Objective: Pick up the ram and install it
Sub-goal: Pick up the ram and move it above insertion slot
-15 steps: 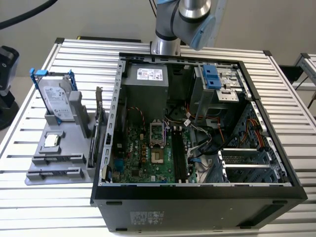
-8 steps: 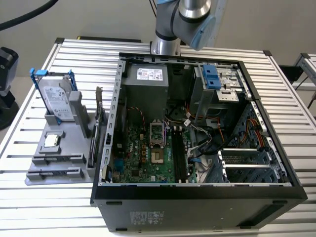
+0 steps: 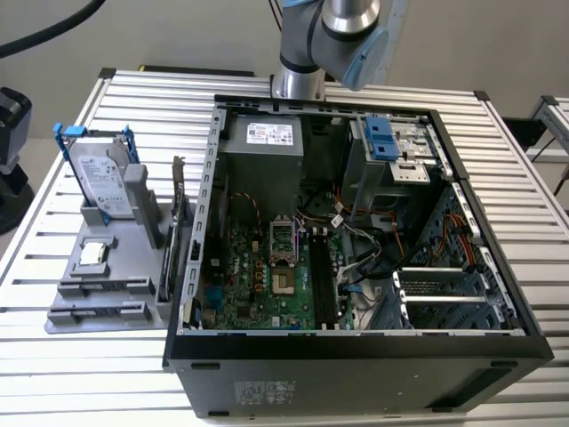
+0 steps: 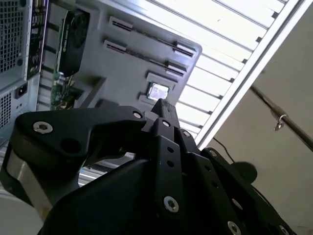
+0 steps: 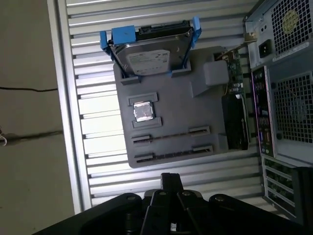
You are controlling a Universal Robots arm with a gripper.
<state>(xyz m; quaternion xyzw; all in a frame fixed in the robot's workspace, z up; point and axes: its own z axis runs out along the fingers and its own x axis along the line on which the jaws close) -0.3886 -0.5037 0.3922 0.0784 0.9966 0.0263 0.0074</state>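
With the claw [image 5: 171, 178] closed narrow and empty above the grey holder [image 5: 181, 107], the ram [image 5: 170, 135] seems to sit edge-on in its slot, so pickup and installing are both left to do.

Labels on hard drive [image 3: 100, 182], power supply [image 3: 263, 147]: print unreadable.

There are one computer case [image 3: 356, 374], one gray holder [image 5: 176, 98], one hard drive [image 5: 149, 58], one processor chip [image 5: 144, 112], one expansion card [image 5: 235, 122] and two ram sticks [image 5: 170, 135].
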